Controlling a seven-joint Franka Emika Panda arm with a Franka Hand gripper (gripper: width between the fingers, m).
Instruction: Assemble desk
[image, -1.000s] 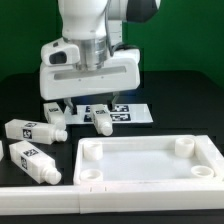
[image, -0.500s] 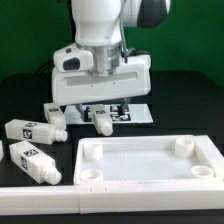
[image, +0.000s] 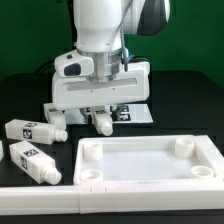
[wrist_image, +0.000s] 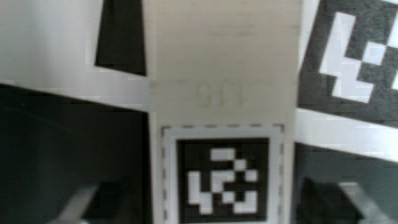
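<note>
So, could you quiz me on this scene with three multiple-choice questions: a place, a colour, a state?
1. Where is the desk panel? A on the table; B in the air; C atop the legs.
2. The table is: A white; B black; C red.
3. The leg under the arm is: A upright; B lying down; C plugged into the panel.
Answers: 1 A, it rests flat on the tabletop; 2 B, the surface is black; 3 B, it lies sideways on the marker board.

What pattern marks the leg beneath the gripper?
The leg is white with a black-and-white square tag; wrist view.
</note>
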